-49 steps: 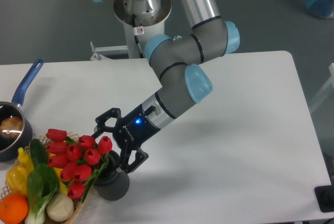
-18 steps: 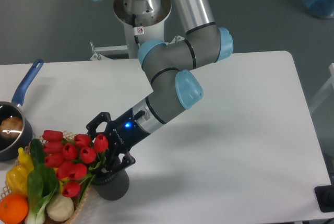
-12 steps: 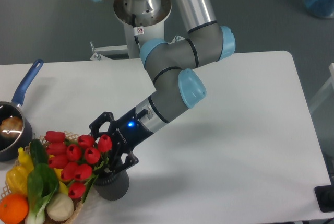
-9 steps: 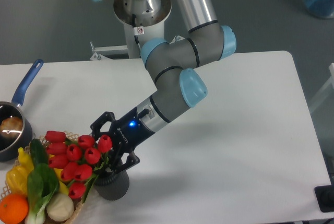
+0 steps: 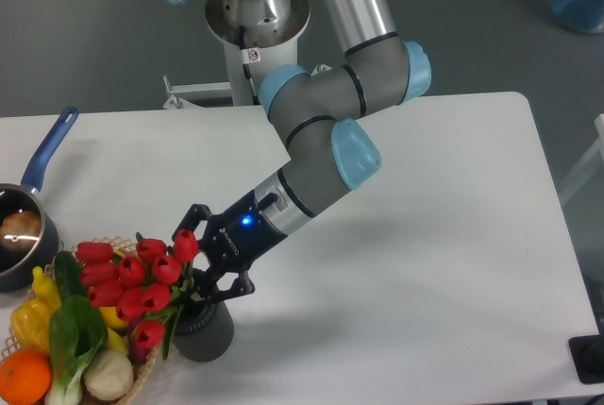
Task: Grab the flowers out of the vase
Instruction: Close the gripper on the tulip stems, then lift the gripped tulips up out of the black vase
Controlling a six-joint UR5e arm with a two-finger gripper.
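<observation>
- white rectangular surface [image 5: 453, 235] carries everything; the things sit crowded at its front-left corner
- grey-and-blue robot arm [image 5: 321, 131] reaches down from the back edge toward that corner
- woven wicker basket [image 5: 142, 379] at the front-left corner holds an orange, yellow peppers, green leafy veg and a pale bulb; tulip heads overhang it
- dark saucepan with blue handle [image 5: 38, 174] at the left edge, something brownish inside, can't tell what
- bunch of red tulips with green stems [image 5: 132, 278] leans left from the vase mouth; stems run diagonally, heads up-left, stem ends down-right, lower ends hidden so can't tell if clear of the vase
- black two-finger tool [image 5: 209, 268] just right of the heads, over the vase, fingers pinched on the stems near the mouth
- short dark grey ribbed vase [image 5: 206, 331] upright near the front edge, right beside the basket, directly under the tool
- key relation: stems tilt left, so the lift probably needs to go up along that axis, to avoid dragging the vase
</observation>
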